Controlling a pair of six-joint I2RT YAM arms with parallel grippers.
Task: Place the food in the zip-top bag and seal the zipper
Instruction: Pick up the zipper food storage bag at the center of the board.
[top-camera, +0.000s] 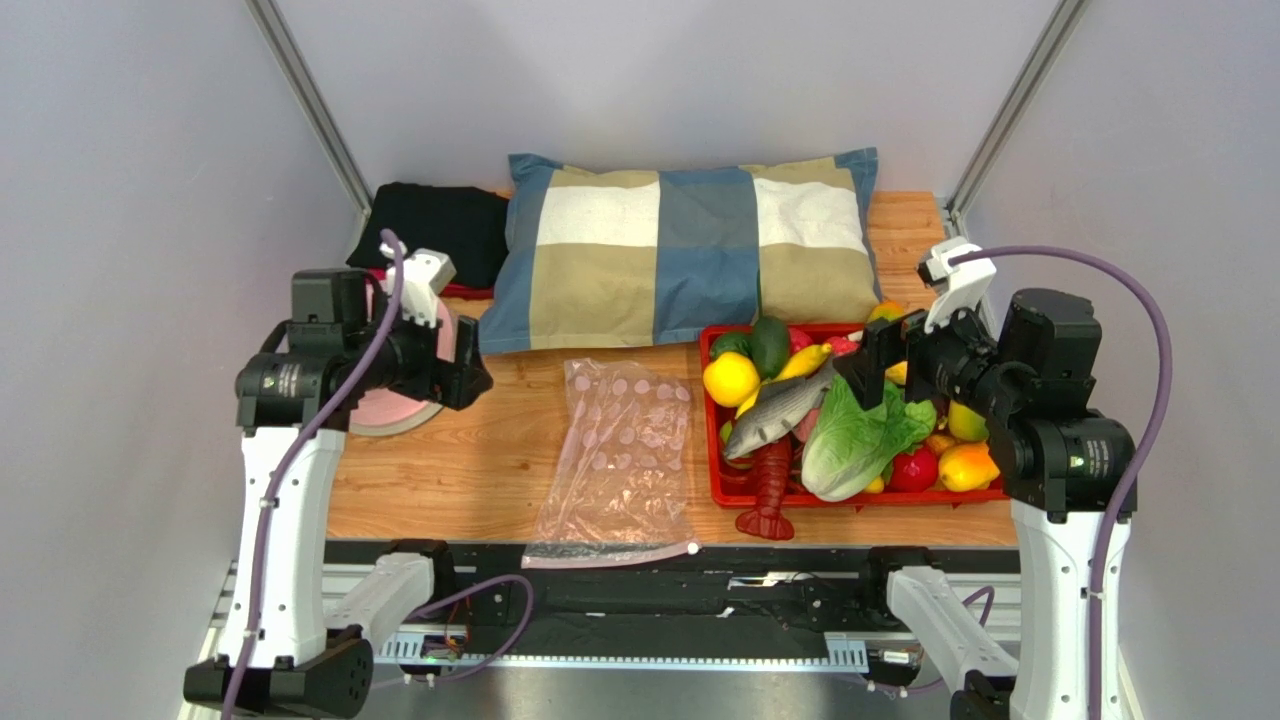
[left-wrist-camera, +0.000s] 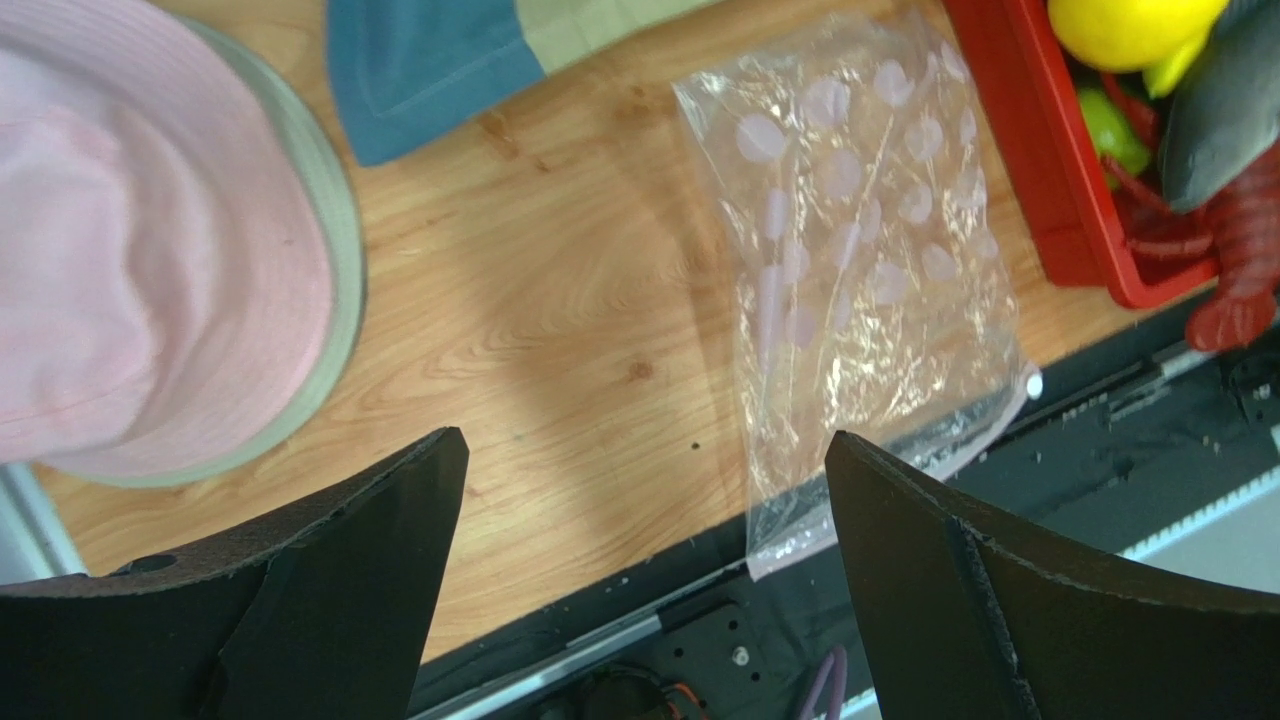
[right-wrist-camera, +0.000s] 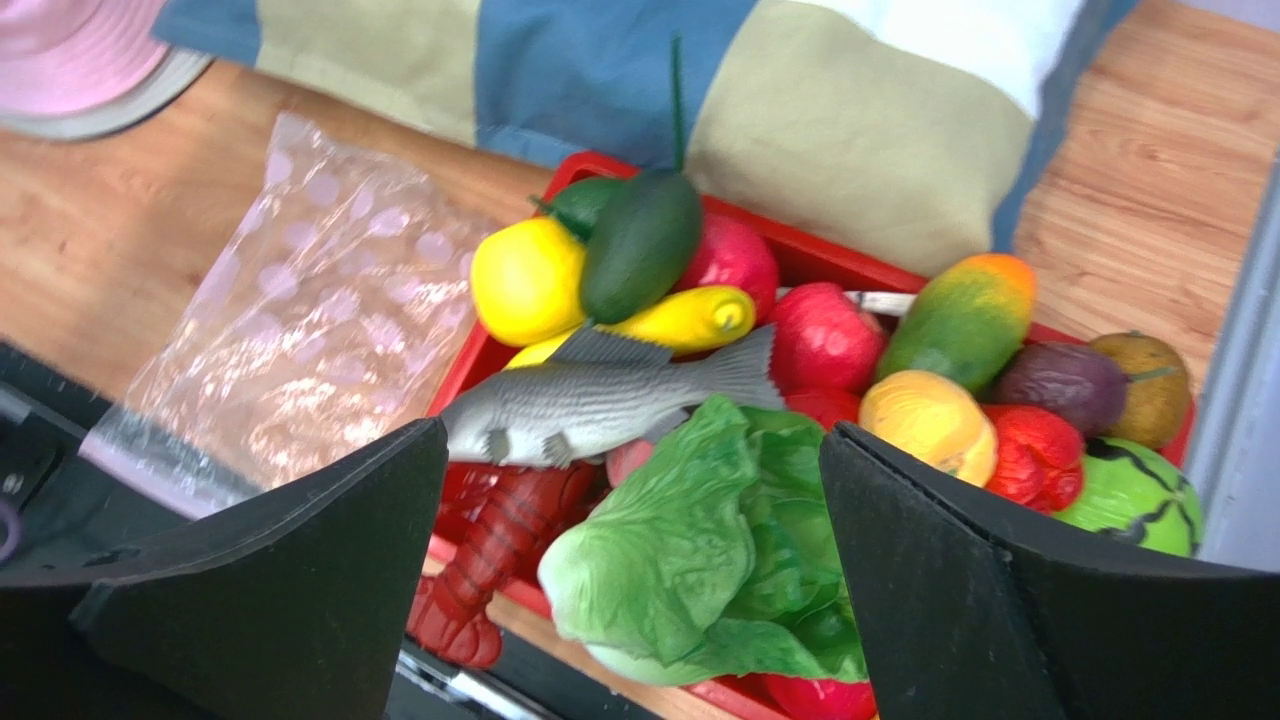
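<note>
Where the scene is viewed from above, the zip-top bag (top-camera: 619, 450) is shown flat on the table (top-camera: 436, 465), its zipper (top-camera: 609, 554) at the near edge, left of the red tray (top-camera: 726, 488) holding the fish (top-camera: 781, 413), lettuce (top-camera: 857, 443) and avocado (top-camera: 768, 345). In the left wrist view, the left end effector (left-wrist-camera: 643, 438) is spread wide and empty above the bare wood left of the bag. In the right wrist view, the right end effector (right-wrist-camera: 634, 435) is likewise released, over the tray.

Bench (left-wrist-camera: 571, 330) below left gripper (left-wrist-camera: 643, 450): matt wood, visible grain. Zip-top bag (left-wrist-camera: 872, 270) to its right: clear glossy plastic, crinkled. Hat (left-wrist-camera: 135, 255) to its left: soft matt pink cloth. Under right gripper (right-wrist-camera: 634, 435): fish (right-wrist-camera: 601, 405) & lettuce (right-wrist-camera: 706, 570), smooth plastic w/ slight sheen; tray (right-wrist-camera: 496, 353) glossy red plastic. Pillow (right-wrist-camera: 842, 105) beyond: matt woven cloth.
</note>
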